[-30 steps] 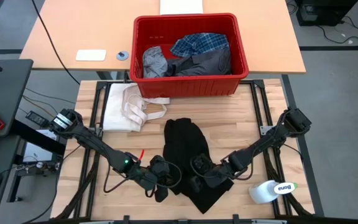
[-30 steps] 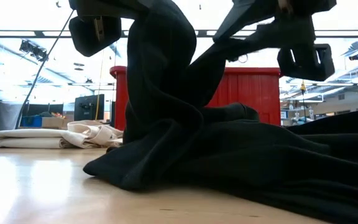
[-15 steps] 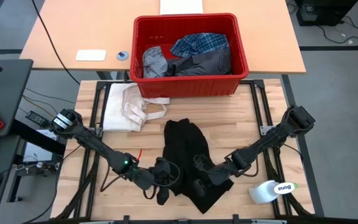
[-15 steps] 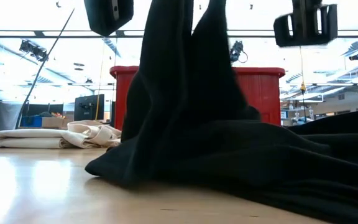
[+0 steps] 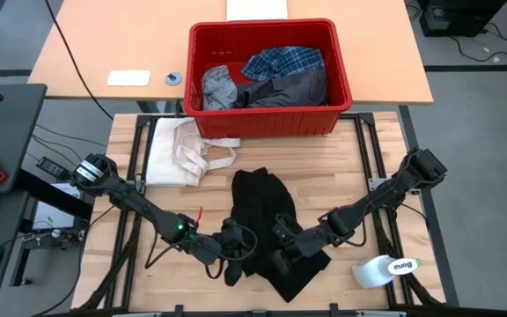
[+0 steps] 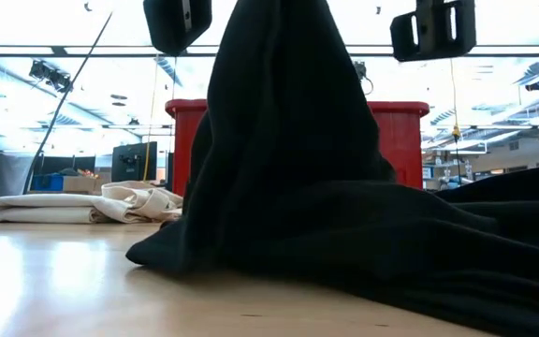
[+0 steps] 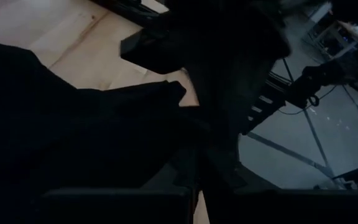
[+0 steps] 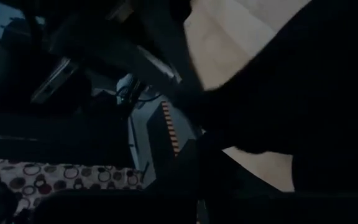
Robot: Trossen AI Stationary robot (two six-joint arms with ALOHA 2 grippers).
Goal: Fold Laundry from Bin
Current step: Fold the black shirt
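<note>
1. Left end effector (image 5: 236, 251): pressed together, pinching the near left edge of the black garment (image 5: 267, 216), lifted off the table (image 5: 324, 180).
2. Right end effector (image 5: 282, 249): just beside the left one, likewise pinching the same garment's near edge.
3. Between and below both, the garment hangs as a raised peak in the low view (image 6: 284, 140); its remainder lies on the table.
4. Beyond the end effectors: the red bin (image 5: 267, 123), holding a plaid shirt (image 5: 284, 62), a light grey piece (image 5: 218, 86) and a dark grey piece (image 5: 293, 88).
5. To the far left, a cream cloth (image 5: 183, 150); near right, a white bottle (image 5: 384, 269). Nothing obstructs either.
6. Garment's long axis runs from the end effectors toward the bin.
7. Both arms stretch low, converging inward from the table's outer corners.
</note>
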